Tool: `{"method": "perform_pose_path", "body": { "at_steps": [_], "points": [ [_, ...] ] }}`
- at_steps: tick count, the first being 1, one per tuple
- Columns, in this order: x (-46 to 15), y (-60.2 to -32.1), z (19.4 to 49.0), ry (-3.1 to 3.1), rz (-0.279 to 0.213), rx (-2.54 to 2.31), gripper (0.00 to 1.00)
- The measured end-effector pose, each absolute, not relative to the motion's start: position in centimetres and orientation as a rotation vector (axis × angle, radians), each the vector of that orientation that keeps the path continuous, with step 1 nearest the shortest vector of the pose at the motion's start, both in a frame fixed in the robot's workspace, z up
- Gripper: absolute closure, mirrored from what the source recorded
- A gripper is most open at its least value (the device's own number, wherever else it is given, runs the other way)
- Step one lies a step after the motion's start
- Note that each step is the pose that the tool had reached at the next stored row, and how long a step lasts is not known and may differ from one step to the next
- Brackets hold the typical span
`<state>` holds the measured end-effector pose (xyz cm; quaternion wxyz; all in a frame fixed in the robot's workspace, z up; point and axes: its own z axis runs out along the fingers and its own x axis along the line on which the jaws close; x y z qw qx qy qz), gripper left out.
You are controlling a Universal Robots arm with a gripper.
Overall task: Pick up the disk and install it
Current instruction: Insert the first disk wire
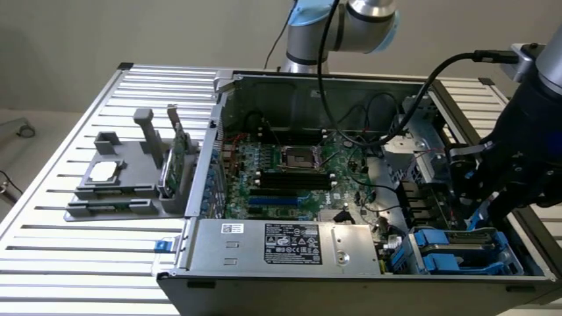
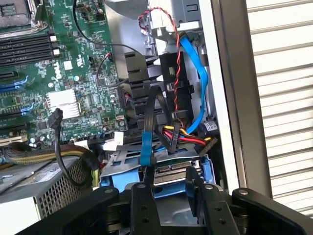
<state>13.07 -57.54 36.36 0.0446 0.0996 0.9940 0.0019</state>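
The black robot claw (image 2: 171, 192) is poised right over the flat silver-grey disk in its blue plastic carrier (image 2: 172, 170), which is lying in the open grey computer case (image 1: 263, 245). The claw is hiding the disk's near end, so I cannot tell whether it is grasping.
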Motion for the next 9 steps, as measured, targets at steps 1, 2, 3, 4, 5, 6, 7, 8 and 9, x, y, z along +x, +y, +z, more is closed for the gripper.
{"method": "perform_pose_path", "body": {
  "at_steps": [1,2,3,4,5,6,7,8,9],
  "points": [
    [13.1,-57.4,36.4,3.037,0.006,0.305,0.61],
    [13.1,-57.2,36.4,3.037,0.006,0.305,0.61],
    [13.0,-57.0,36.4,3.037,0.006,0.306,0.61],
    [13.0,-56.8,36.4,3.037,0.006,0.307,0.61],
    [13.0,-56.7,36.3,3.037,0.006,0.307,0.61],
    [13.0,-56.5,36.4,3.037,0.006,0.309,0.61],
    [13.0,-56.3,36.4,3.037,0.006,0.31,0.61],
    [13.0,-56.2,36.4,3.036,0.006,0.312,0.61],
    [13.0,-56.0,36.4,3.036,0.006,0.314,0.61]
  ]
}}
